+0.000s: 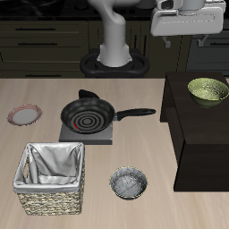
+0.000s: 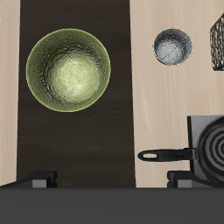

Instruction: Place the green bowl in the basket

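Wicker basket (image 1: 52, 179) waits near the table's front edge, green bowl (image 1: 207, 89) sits farther back on the dark cabinet (image 1: 201, 134), and the gripper (image 1: 185, 18), its spread unclear, should descend squarely over one rim.

Even, soft light everywhere, sharp renders, no glare; only faint shadows under the pan (image 1: 89, 116) and basket (image 1: 52, 182).

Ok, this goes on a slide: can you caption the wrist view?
Looking down on the green bowl on a dark cabinet, with a grey bowl and frying pan on the table beyond.
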Robot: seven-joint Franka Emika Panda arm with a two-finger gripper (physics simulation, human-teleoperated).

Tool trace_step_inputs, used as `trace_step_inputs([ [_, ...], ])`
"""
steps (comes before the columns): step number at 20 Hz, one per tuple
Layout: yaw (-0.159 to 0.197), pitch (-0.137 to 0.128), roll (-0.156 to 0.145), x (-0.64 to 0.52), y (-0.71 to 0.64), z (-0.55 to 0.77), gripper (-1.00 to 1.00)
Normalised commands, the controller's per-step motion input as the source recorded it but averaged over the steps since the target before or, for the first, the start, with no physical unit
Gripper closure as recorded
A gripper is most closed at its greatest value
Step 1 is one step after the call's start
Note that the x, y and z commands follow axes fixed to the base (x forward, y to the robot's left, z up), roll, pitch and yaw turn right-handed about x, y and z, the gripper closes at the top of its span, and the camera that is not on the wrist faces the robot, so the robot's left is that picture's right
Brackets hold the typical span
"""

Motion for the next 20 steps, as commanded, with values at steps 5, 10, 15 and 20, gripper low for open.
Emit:
trace_step_inputs([
  [5, -0.008, -0.013, -0.027, 0.22, 0.07, 0.06, -1.00],
  [10, -0.006, 0.015, -0.032, 0.25, 0.10, 0.00, -1.00],
  [15, -0.013, 0.002, -0.017, 0.10, 0.07, 0.03, -1.00],
  [20, 0.007, -0.026, -0.016, 0.15, 0.09, 0.05, -1.00],
])
